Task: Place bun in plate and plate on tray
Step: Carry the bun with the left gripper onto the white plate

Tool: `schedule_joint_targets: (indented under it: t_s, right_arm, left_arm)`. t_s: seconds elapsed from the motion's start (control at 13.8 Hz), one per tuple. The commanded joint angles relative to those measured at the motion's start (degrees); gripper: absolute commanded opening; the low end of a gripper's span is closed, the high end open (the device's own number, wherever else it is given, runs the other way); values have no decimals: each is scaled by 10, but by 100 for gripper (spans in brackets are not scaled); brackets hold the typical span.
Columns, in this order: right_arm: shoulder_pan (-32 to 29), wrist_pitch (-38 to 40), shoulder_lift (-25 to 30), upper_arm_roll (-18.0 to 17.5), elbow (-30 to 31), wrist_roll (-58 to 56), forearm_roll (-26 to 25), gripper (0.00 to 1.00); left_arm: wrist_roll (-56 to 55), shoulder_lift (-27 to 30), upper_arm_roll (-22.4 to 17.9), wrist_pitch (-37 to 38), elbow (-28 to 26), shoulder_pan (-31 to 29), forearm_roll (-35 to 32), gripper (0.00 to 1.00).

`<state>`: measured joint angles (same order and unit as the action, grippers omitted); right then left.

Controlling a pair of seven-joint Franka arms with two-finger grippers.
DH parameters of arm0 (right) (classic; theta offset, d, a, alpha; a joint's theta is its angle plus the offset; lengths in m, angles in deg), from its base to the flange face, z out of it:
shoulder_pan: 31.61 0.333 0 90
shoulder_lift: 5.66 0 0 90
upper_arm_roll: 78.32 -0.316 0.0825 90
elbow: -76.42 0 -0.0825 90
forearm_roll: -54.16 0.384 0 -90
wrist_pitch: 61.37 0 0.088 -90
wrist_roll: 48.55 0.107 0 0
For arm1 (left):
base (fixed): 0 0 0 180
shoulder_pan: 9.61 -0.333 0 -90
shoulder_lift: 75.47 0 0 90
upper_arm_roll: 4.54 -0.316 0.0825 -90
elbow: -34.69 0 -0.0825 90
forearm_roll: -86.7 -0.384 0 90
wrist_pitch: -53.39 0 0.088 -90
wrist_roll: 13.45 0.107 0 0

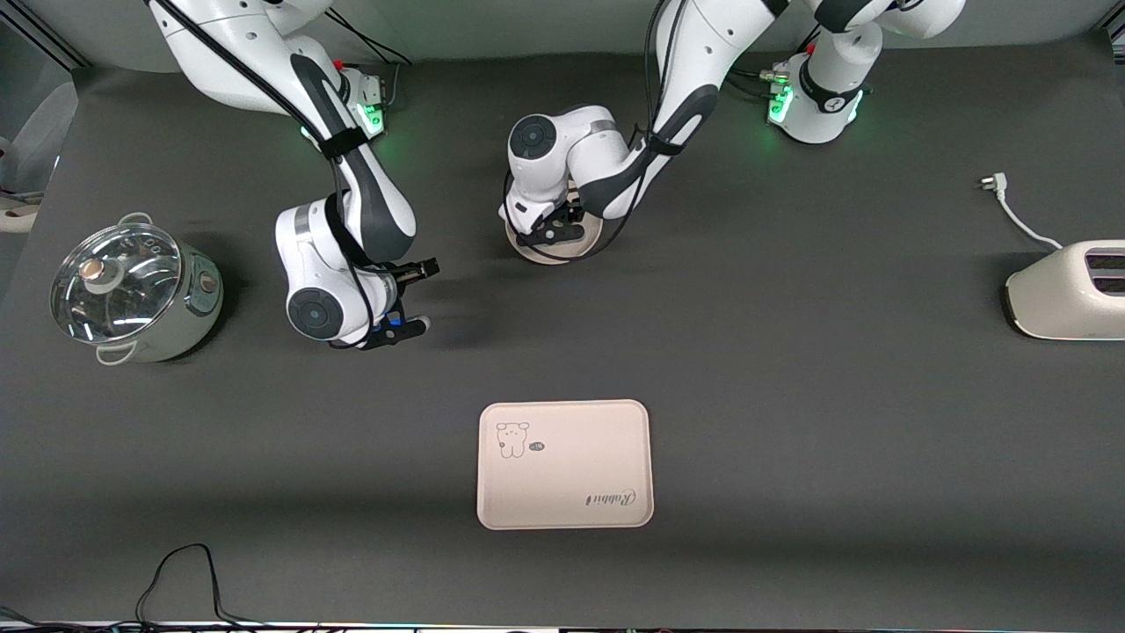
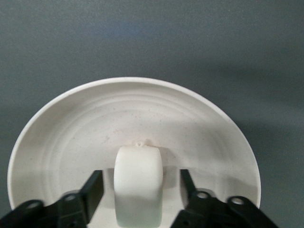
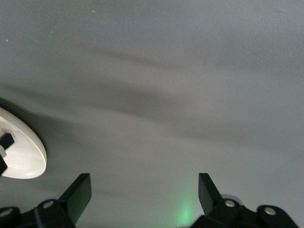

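The off-white bun (image 2: 138,183) rests in the round cream plate (image 2: 71,137). My left gripper (image 2: 140,179) is low over the plate, open, with one finger on each side of the bun and a gap at each. In the front view the left gripper (image 1: 554,230) covers most of the plate (image 1: 562,256) and hides the bun. My right gripper (image 1: 424,297) hovers open and empty over bare table beside the plate, toward the right arm's end; it also shows in the right wrist view (image 3: 145,183), with the plate's rim (image 3: 26,156). The Rabbit tray (image 1: 564,464) lies empty, nearer the front camera.
A pot with a glass lid (image 1: 132,294) stands at the right arm's end. A white toaster (image 1: 1068,290) with its loose plug (image 1: 993,183) sits at the left arm's end. A black cable (image 1: 185,571) loops along the table's near edge.
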<state>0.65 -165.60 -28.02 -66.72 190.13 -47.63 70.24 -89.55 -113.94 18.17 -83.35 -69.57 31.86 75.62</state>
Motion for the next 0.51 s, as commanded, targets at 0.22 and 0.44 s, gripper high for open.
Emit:
schedule_joint_targets:
  t_s: [0.22, 0.44]
  right_arm:
    - [47, -27, 27, 5, 26, 84, 12, 100]
    - [47, -30, 26, 5, 28, 84, 12, 100]
  left_arm:
    - [-6, 51, -9, 65, 10, 2, -10, 100]
    - [19, 127, 0, 118, 10, -32, -4, 100]
